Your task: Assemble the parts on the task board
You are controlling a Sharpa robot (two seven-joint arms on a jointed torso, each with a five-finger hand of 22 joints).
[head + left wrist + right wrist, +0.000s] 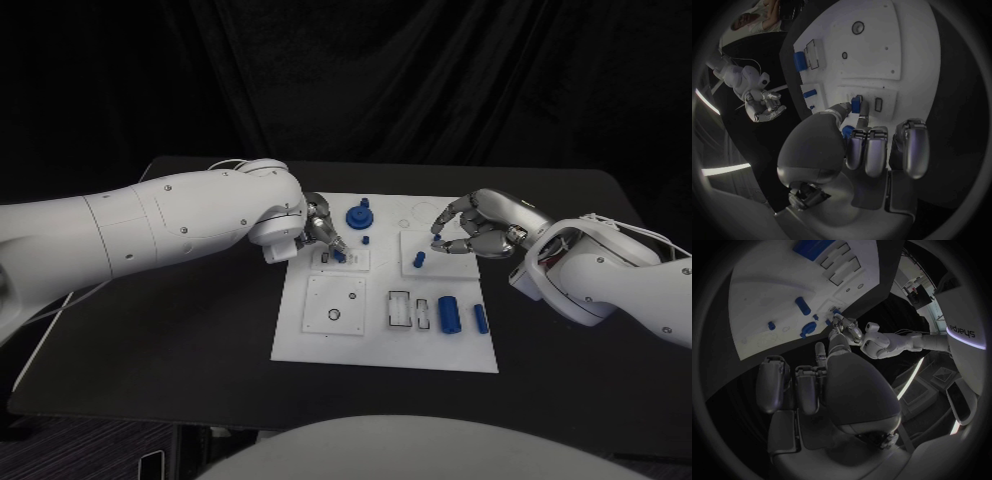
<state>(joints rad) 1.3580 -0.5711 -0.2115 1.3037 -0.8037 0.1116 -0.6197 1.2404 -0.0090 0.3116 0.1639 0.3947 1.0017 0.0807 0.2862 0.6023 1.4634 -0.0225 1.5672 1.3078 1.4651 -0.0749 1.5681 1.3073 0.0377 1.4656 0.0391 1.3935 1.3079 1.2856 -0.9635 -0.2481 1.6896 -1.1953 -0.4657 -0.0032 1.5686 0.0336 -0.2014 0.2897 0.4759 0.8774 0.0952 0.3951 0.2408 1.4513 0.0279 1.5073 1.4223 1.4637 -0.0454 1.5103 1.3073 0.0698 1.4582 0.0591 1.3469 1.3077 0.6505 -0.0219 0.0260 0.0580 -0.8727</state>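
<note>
The white task board lies mid-table. My left hand reaches down to its upper left block, where thumb and a finger pinch a small upright blue part standing beside an empty slot. The same part sits under the fingertips in the head view. My right hand hovers over the board's upper right square with fingers loosely bent and nothing in them. A blue peg stands just left of it. A blue knob stands at the board's far edge.
Two blue cylinders lie at the board's lower right beside empty rectangular slots. A square plate with a round hole sits lower left. The black table surrounds the board.
</note>
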